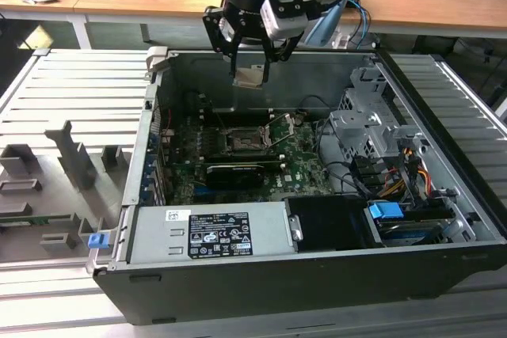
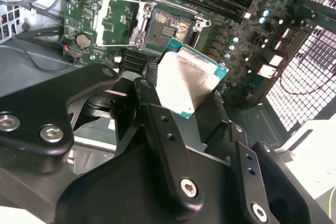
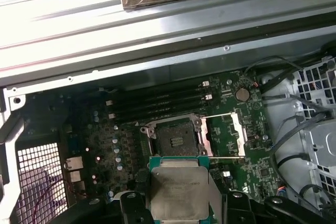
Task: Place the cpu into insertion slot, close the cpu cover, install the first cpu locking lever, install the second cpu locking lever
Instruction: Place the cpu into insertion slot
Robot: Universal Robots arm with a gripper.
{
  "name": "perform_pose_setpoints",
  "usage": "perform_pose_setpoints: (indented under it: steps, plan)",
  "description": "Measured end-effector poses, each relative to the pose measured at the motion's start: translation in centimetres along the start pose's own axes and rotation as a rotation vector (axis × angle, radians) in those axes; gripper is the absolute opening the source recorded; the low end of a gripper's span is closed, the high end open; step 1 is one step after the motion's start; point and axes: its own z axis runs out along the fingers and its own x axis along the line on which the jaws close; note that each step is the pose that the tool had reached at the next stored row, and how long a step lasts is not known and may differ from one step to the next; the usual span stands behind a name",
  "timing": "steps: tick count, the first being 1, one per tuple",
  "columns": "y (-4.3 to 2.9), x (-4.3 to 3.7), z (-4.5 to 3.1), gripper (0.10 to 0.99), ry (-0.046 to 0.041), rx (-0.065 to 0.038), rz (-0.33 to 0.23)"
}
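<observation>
My gripper [image 1: 251,69] hangs above the open computer case, shut on the cpu [image 1: 249,77], a flat square chip with a pale metal face. In both wrist views the cpu [image 2: 186,77] [image 3: 180,187] sits between the black fingers [image 2: 149,98], clear of the green board. Below it lies the insertion slot [image 1: 244,140] [image 2: 169,24] [image 3: 176,137], a dark square socket that is bare inside. The cpu cover [image 2: 119,22] [image 3: 231,135] is swung open beside the slot, with thin wire levers along its edges.
The green board lies in the case's floor, walled in by the metal sides [image 1: 158,116]. A long black card [image 1: 234,173] lies just in front of the slot, and memory slots [image 3: 157,100] behind it. A drive cage with cables [image 1: 372,128] stands at the exterior view's right.
</observation>
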Motion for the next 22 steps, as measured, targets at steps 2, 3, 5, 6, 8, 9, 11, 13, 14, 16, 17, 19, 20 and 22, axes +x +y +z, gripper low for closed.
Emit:
perform_pose_setpoints:
  steps: [2, 3, 5, 6, 8, 9, 11, 13, 14, 16, 17, 19, 20, 22]
  plan:
    - [0.0, 0.0, 0.03, 0.533, -0.0021, 0.0, 0.023]
    - [0.0, 0.0, 0.05, 0.533, -0.0033, 0.0, 0.037]
    - [-0.01, 0.0, 0.12, 0.533, -0.0044, -0.001, 0.049]
    - [-0.01, 0.0, 0.14, 0.533, -0.0045, -0.001, 0.051]
    - [-0.02, -0.01, 0.18, 0.533, -0.0048, -0.001, 0.054]
    - [-0.02, -0.01, 0.2, 0.533, -0.005, -0.001, 0.056]
    - [-0.02, -0.01, 0.26, 0.533, -0.0053, -0.001, 0.059]
    - [-0.03, -0.01, 0.3, 0.533, -0.0055, -0.001, 0.062]
    - [-0.03, -0.01, 0.32, 0.533, -0.0056, -0.001, 0.063]
    - [-0.03, -0.01, 0.39, 0.533, -0.006, -0.001, 0.067]
    - [-0.04, -0.01, 0.41, 0.533, -0.0062, -0.001, 0.069]
    - [-0.04, -0.01, 0.47, 0.533, -0.0066, -0.001, 0.073]
    - [-0.04, -0.01, 0.5, 0.533, -0.0067, -0.001, 0.075]
    - [-0.05, -0.01, 0.53, 0.533, -0.0069, -0.001, 0.078]
